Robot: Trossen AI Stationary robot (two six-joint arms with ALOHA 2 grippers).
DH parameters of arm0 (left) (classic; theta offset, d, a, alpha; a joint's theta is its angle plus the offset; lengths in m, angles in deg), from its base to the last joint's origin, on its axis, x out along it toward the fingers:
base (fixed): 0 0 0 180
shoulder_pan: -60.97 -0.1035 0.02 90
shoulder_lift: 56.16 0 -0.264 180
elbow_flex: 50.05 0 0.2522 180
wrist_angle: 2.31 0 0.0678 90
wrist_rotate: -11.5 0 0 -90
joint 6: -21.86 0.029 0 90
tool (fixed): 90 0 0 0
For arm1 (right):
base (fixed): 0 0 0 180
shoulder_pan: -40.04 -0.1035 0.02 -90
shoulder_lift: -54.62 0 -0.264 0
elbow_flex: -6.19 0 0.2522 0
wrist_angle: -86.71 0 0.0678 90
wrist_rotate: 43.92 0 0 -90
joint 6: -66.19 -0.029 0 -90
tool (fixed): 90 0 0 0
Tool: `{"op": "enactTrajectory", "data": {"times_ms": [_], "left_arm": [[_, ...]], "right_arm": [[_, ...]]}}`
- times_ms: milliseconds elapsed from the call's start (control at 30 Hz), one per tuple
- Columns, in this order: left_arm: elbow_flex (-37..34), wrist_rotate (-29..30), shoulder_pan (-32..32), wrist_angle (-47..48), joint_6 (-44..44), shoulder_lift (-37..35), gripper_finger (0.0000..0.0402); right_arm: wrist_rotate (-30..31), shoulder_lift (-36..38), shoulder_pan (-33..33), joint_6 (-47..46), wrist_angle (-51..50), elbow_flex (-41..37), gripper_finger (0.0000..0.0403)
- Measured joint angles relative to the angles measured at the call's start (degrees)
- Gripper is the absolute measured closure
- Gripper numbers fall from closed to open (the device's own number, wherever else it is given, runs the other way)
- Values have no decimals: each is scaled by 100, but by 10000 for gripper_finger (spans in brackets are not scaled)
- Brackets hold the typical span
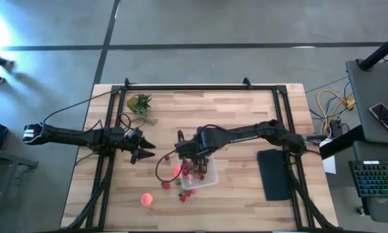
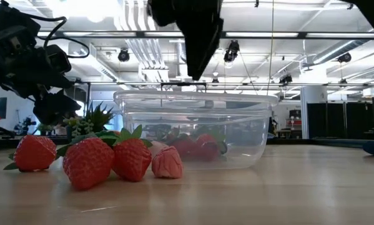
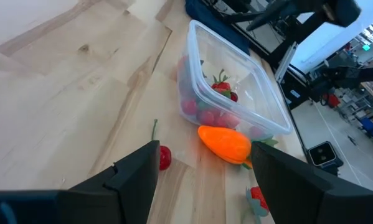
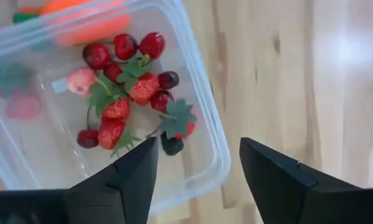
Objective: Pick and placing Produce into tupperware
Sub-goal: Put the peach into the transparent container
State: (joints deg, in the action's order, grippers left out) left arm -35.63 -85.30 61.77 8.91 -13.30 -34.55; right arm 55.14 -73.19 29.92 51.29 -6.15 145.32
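Observation:
The clear square tupperware (image 1: 205, 177) sits on the table's near middle and holds several strawberries (image 4: 130, 93) and dark cherries. My right gripper (image 4: 198, 149) hangs open and empty just above it, fingers pointing down (image 2: 199, 44). More strawberries (image 2: 87, 161) lie on the wood at the container's left and near sides. An elongated orange piece (image 3: 223, 143) lies against the container's wall (image 3: 236, 81). A round orange-pink fruit (image 1: 146, 199) rests alone nearer the near edge. My left gripper (image 1: 145, 154) hovers open and empty left of the container, a small red cherry (image 3: 164, 157) below it.
A green leafy clump (image 1: 140, 103) lies near the far left corner. A flat black pad (image 1: 274, 173) lies right of the container. A dark cable (image 1: 160, 169) loops in the air from my right wrist, between the grippers. Bare wood stretches along the table's far side.

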Motion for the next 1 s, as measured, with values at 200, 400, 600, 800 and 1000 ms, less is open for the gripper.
{"op": "enactTrajectory", "data": {"times_ms": [200,400,600,800,1000], "left_arm": [[0,120,0,-2,-10,53,164],[2,127,-2,-236,-55,169,164],[4,126,-2,-619,-69,297,164],[4,113,0,-630,-206,444,164],[4,106,0,-808,-208,525,164]], "right_arm": [[234,526,-679,-1744,-3,-472,183],[1536,858,-1887,-4815,152,-1023,183],[1805,692,-2717,-6617,1281,-1431,183],[1932,399,-3077,-6951,2718,-1789,183],[1818,343,-3014,-7920,2786,-2259,183]]}}
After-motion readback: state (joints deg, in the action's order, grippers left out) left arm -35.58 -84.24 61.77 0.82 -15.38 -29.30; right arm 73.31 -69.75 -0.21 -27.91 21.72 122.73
